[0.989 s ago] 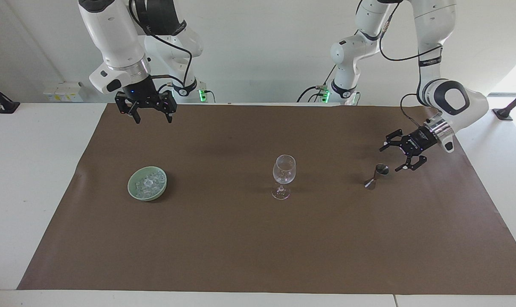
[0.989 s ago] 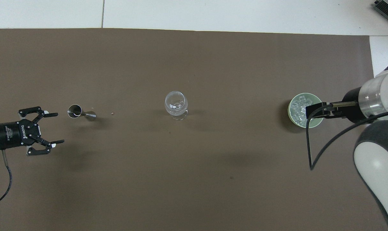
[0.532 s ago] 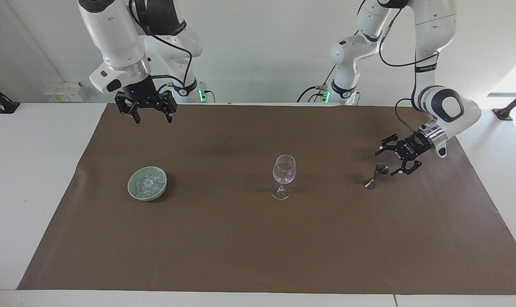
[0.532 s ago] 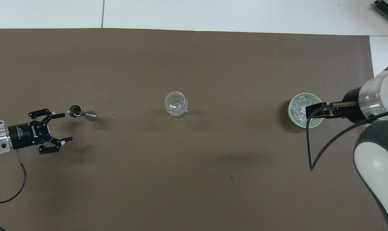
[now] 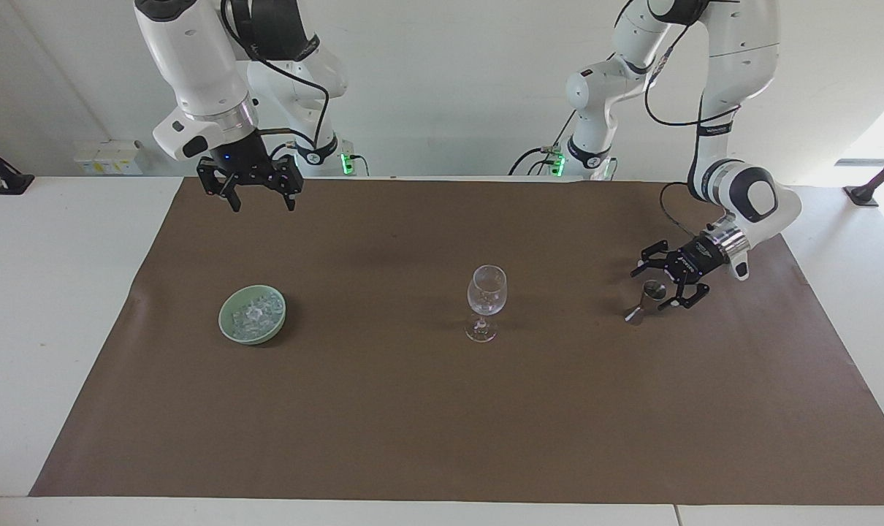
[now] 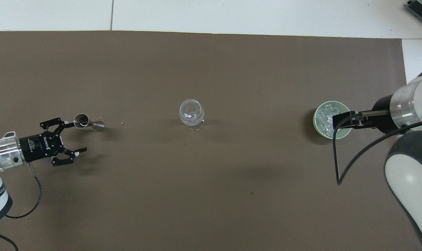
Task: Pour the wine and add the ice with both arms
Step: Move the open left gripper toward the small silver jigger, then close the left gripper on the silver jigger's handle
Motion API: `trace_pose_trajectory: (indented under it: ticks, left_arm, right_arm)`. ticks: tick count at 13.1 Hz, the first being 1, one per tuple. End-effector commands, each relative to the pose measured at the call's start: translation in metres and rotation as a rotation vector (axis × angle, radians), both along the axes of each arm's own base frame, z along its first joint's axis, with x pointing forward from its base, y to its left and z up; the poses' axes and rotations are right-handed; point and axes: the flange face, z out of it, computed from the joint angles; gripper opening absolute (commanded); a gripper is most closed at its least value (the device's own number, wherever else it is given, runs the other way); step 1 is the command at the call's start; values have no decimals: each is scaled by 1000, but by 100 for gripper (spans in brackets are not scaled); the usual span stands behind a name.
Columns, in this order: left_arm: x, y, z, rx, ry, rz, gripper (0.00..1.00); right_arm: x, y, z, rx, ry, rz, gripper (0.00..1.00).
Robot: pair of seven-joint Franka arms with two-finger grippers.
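Closer now, left tool (image 5: pixel 662 284) (fingers spread, empty) hangs beside jigger (image 5: pixel 647 300).

Brown table cover (image 5: pixel 413 424) is looking like matt paper. Jigger (image 5: pixel 646 301) is showing up as shiny metal, wine glass (image 5: pixel 486 299) as clear smooth glass, bowl (image 5: pixel 227 325) as glossy pale green glaze. Arms (image 5: pixel 193 58) are looking like glossy white plastic.

A wine glass (image 5: pixel 486 301) is standing upright near the middle of the mat (image 5: pixel 413 438). A bowl (image 5: pixel 231 329) is sitting toward the right arm's end of the table, with the ice (image 5: pixel 256 313) lying in it. A jigger (image 5: pixel 645 301) is standing toward the left arm's end. All three are lying roughly in one row across the mat, well apart from each other.
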Motion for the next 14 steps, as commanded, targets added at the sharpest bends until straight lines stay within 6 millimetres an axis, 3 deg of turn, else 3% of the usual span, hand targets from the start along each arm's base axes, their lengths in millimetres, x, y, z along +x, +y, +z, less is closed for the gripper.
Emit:
trace_pose_trajectory:
  ticks: [1, 8, 10, 14]
  left_arm:
    - [-5, -18, -10, -9, -42, 11, 100]
    - [-4, -18, -12, 2, -40, 30, 100]
    - [-4, -17, -12, -7, -40, 45, 91]
    - [-1, -16, -11, -41, -44, 106, 88]
  right_arm:
    - [-7, -3, 1, 5, 3, 16, 100]
    - [-7, -3, 1, 5, 3, 16, 100]
    - [-7, -3, 1, 5, 3, 16, 100]
    - [-7, -3, 1, 5, 3, 16, 100]
